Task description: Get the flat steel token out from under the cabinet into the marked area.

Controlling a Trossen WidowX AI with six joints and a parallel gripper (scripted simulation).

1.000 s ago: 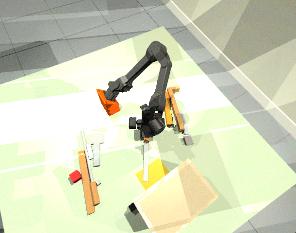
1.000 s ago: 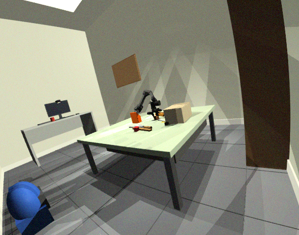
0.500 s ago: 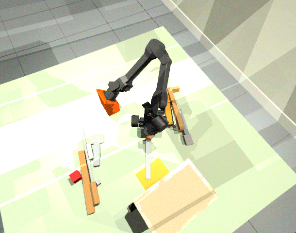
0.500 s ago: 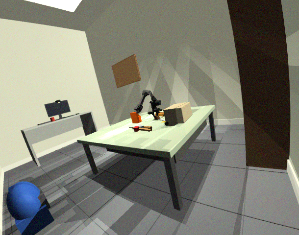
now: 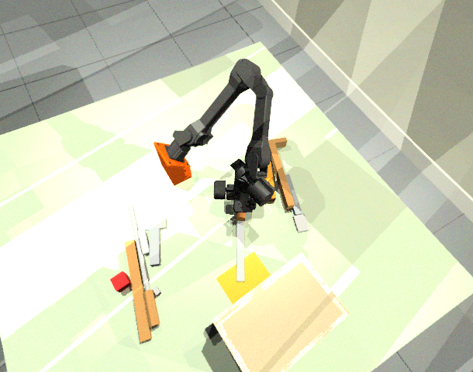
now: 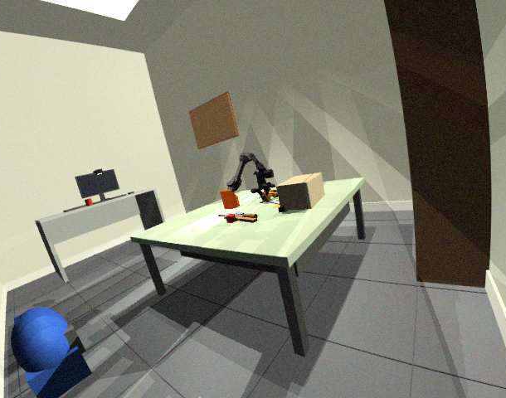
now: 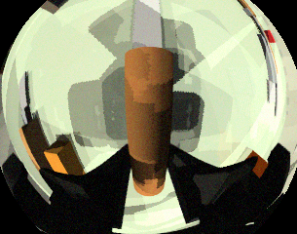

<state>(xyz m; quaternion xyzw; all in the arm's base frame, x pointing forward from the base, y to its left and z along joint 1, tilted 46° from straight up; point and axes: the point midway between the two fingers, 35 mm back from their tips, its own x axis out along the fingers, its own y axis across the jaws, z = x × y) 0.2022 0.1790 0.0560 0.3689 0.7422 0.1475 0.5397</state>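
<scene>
My gripper (image 5: 239, 211) (image 6: 264, 193) (image 7: 147, 147) is shut on the brown wooden handle (image 5: 240, 216) (image 7: 148, 113) of a long tool. Its flat grey blade (image 5: 239, 252) (image 7: 148, 16) points away from me, and its tip lies over the yellow marked area (image 5: 232, 287). The tan cabinet (image 5: 282, 318) (image 6: 300, 190) stands just behind that area. The blade tip stops short of the cabinet's front. The steel token is not visible in any view.
More stick tools lie at the left (image 5: 139, 296) beside a white L-shaped piece (image 5: 154, 244) and a red block (image 5: 120, 281) (image 6: 230, 218). Another bundle of tools (image 5: 284, 182) lies right of the arm. The arm's orange base (image 5: 174, 166) is behind.
</scene>
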